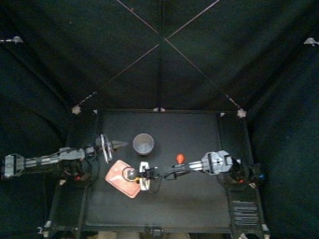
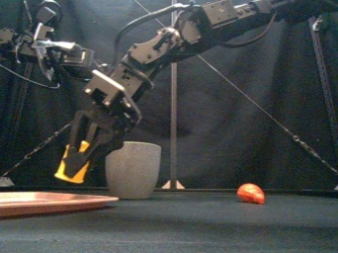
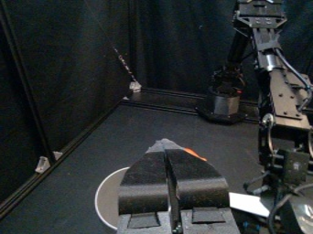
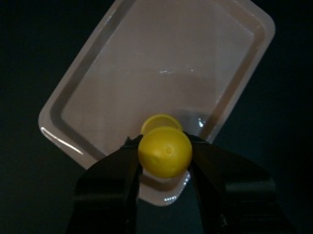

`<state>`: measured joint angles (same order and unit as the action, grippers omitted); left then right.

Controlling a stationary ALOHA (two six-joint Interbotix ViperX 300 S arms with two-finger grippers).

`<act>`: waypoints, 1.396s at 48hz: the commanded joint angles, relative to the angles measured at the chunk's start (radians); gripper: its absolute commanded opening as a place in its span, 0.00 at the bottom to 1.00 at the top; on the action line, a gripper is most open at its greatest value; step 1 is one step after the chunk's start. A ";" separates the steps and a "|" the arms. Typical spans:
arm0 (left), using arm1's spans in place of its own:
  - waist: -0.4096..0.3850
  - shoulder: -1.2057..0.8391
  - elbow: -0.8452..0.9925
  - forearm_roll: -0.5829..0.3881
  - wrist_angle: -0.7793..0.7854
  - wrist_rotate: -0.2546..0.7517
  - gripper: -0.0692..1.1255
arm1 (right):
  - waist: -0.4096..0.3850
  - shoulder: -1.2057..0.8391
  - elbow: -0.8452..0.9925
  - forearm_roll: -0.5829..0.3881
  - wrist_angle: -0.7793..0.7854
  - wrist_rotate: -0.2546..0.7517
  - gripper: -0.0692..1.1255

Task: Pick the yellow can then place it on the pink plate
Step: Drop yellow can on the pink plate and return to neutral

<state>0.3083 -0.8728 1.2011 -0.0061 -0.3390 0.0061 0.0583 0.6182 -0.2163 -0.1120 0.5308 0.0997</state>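
The yellow can (image 2: 74, 163) hangs tilted in the air with my right gripper (image 2: 83, 148) shut on it, a little above the pink plate (image 2: 50, 203). In the right wrist view the can (image 4: 164, 152) sits between the two jaws, over the near rim of the plate (image 4: 159, 73). From above, the right gripper (image 1: 147, 175) reaches across the middle of the table to the plate (image 1: 121, 177). My left gripper (image 3: 171, 174) rests shut and holds nothing at the table's left, beside the grey cup.
A tall grey speckled cup (image 2: 132, 170) stands just behind the plate, also seen from above (image 1: 145, 142). A small red toy (image 2: 251, 193) lies on the table to the right (image 1: 180, 157).
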 commanded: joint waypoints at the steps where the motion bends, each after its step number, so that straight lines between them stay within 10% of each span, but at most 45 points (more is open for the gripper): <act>1: 0.003 0.003 -0.009 0.006 -0.009 0.000 0.10 | -0.014 0.006 -0.087 -0.002 0.034 -0.002 0.66; 18: 0.009 0.002 0.002 0.014 -0.009 0.002 0.10 | -0.021 0.009 -0.146 -0.020 0.044 0.005 0.91; 31: 0.011 0.002 0.003 0.015 -0.009 0.002 0.10 | -0.031 -0.143 -0.040 -0.032 -0.084 0.012 0.92; 67: 0.025 -0.071 0.035 0.015 -0.009 0.002 0.10 | -0.170 -0.692 0.839 0.071 -1.023 0.005 0.92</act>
<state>0.3283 -0.9388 1.2471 0.0061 -0.3405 0.0061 -0.0997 0.0031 0.5829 -0.0414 -0.4326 0.1028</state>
